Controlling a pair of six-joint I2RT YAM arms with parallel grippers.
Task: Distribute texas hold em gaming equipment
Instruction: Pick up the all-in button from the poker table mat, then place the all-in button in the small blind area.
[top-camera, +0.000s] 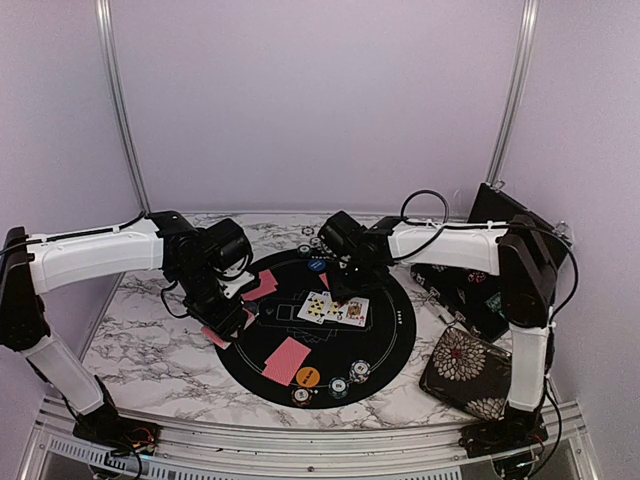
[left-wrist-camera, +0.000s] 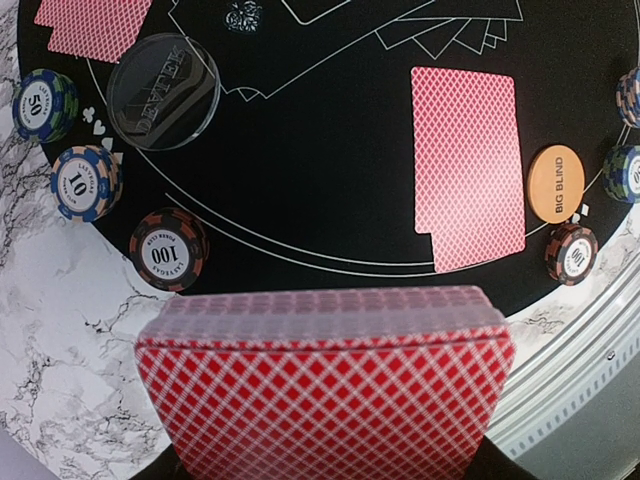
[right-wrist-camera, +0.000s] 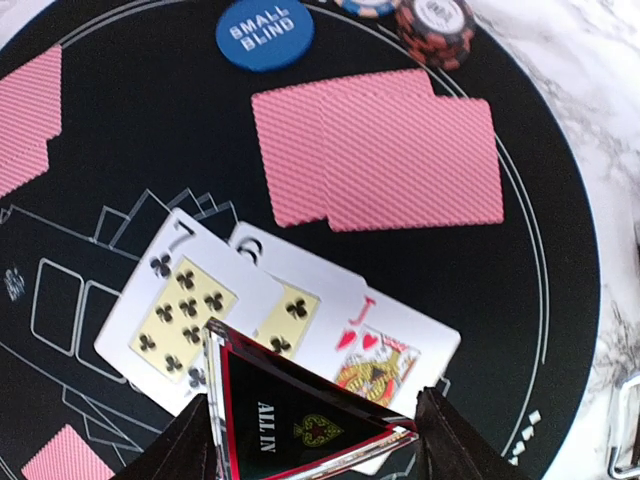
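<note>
Two clenched grips: left gripper (left-wrist-camera: 325, 462) on a red-backed card deck (left-wrist-camera: 325, 385), right gripper (right-wrist-camera: 315, 450) on a red-edged black plastic triangle (right-wrist-camera: 290, 420). Dropped here, it would cover face-up cards (right-wrist-camera: 180, 310) beneath its jaws.

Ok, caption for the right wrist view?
ALL IN triangle gripped over three face-up cards; two face-down cards and SMALL BLIND button beyond.
</note>
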